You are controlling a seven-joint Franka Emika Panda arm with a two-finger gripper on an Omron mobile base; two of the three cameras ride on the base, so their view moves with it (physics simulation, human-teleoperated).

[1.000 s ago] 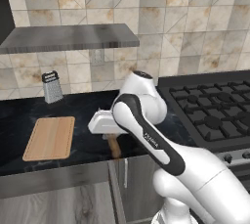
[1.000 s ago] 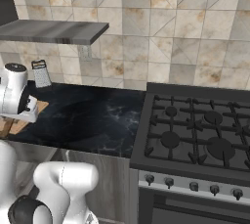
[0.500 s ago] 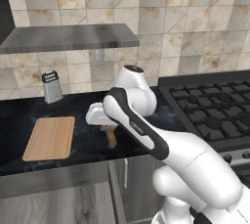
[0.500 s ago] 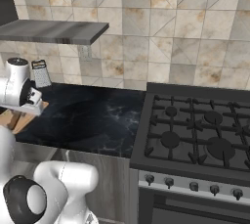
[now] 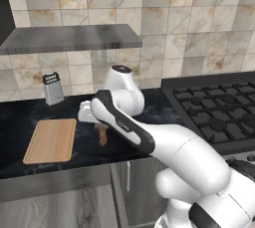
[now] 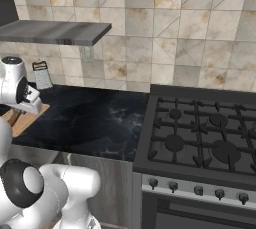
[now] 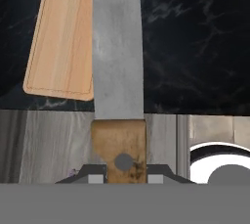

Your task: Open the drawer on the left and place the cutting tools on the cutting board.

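Carrying the knife (image 7: pixel 117 71), hand (image 7: pixel 125 171) clenched on its wooden handle above the tabletop (image 5: pixel 15 117), just short of the cutting board (image 5: pixel 51 139) at about 9 o'clock in the left base view; board's bare, peeler unaccounted for.

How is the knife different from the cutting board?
The knife has a grey metal blade and a brown handle, while the cutting board is light tan all over. The knife is long and narrow; the cutting board is a wide rectangle with rounded corners. The knife is gripped in the gripper above the counter; the cutting board lies flat on it. Both have wooden-looking parts.
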